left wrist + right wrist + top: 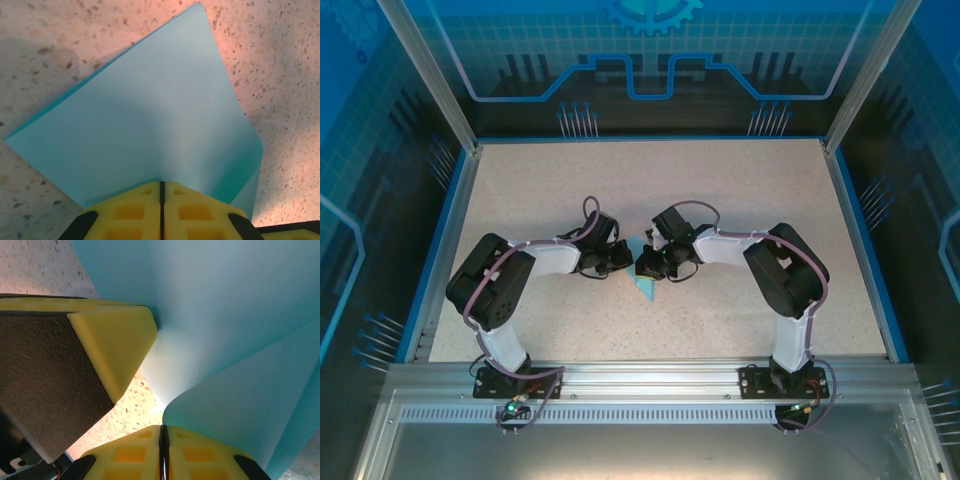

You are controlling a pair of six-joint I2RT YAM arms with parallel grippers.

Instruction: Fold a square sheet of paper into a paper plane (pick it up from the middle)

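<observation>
Thin matt smooth paper sheet (pixel 150 115); table (pixel 290 65) speckled, matt; left tool pads (pixel 135 210) black, foam-like.

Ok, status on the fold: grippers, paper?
Left gripper shut on the blue paper. Right gripper not yet shut on it, close alongside. Paper curls up at the pinch. Their fingers crowd each other.

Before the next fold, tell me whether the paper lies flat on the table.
No, the paper curls up off the table, pinched in the left gripper.
</observation>
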